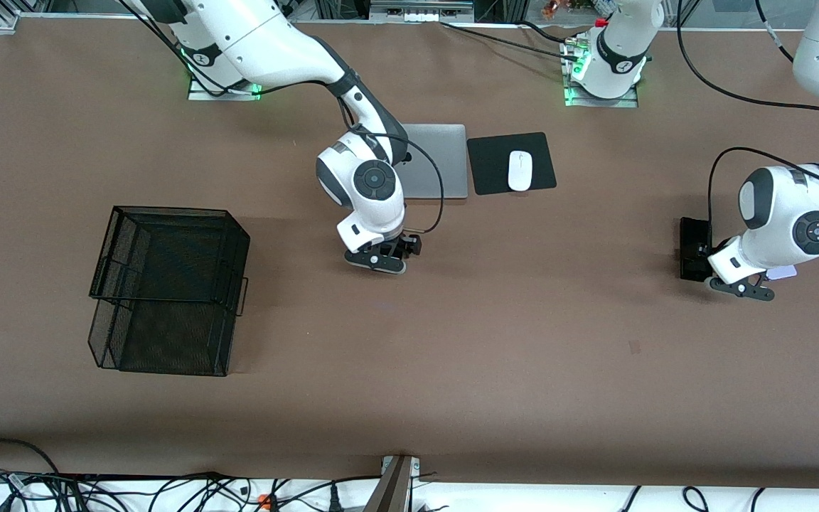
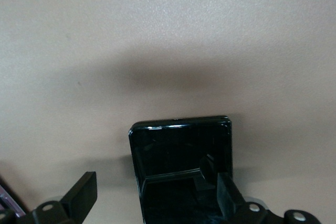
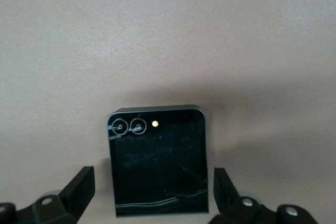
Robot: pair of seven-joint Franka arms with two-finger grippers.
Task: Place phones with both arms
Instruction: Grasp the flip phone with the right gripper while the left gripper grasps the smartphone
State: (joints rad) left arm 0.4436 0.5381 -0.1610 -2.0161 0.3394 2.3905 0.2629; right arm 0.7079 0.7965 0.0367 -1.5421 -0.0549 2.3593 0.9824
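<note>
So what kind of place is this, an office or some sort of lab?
Most likely a robotics test lab: two white arms bolted along a brown table, cables trailing off its edges, and staged office props such as a laptop, mouse and mesh basket.

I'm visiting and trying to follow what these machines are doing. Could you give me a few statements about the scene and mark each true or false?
1. The right gripper is open around the black flip phone. True.
2. The white mouse sits on the laptop. False: it sits on a black pad beside it.
3. A phone lies in the wire basket. False: none shows there.
4. The left gripper is open over the black slab phone. True.
</note>
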